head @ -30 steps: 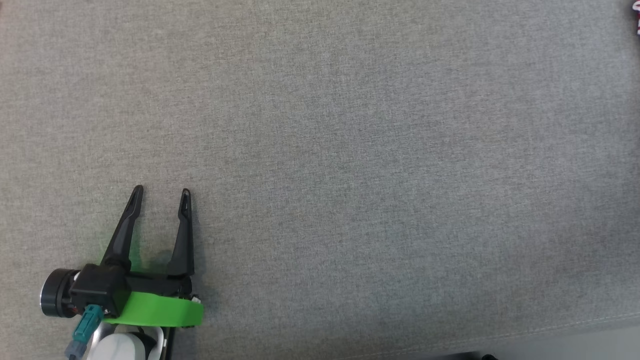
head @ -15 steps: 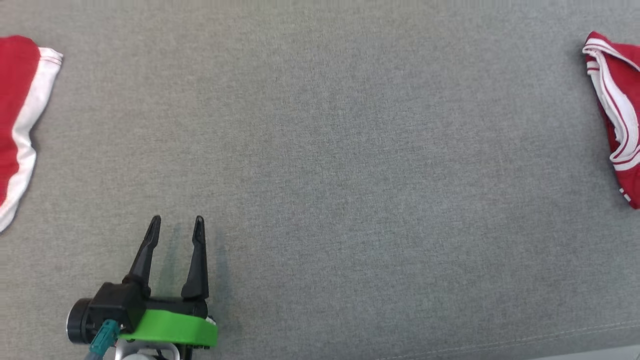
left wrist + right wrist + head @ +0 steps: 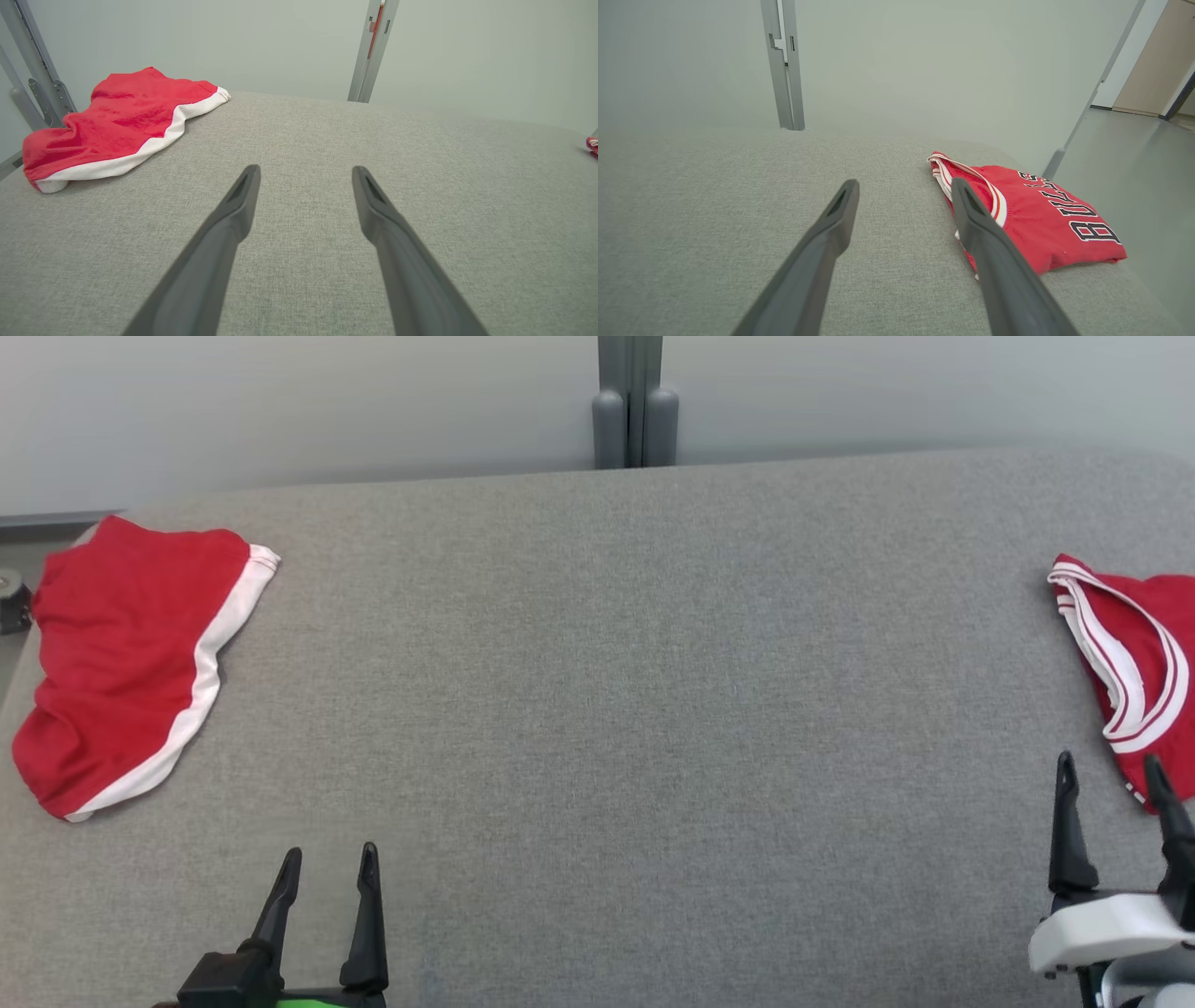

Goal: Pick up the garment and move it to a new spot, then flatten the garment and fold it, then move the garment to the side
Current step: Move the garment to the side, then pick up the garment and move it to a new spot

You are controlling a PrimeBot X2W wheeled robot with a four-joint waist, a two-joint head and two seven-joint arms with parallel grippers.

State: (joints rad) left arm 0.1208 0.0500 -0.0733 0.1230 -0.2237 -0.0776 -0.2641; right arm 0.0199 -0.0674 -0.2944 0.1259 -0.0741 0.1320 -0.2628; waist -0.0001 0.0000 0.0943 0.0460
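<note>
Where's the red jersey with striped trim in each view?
Head view: red jersey at the right edge, on the grey table just beyond the right gripper.
Left wrist view: probably the small red sliver at the far right edge.
Right wrist view: jersey right of centre, lettering up, partly behind one finger.
Shared landmark: the grey post behind the table's far side.

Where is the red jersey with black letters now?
In the head view the jersey lies at the right edge of the grey surface, just ahead of the right gripper.
</note>
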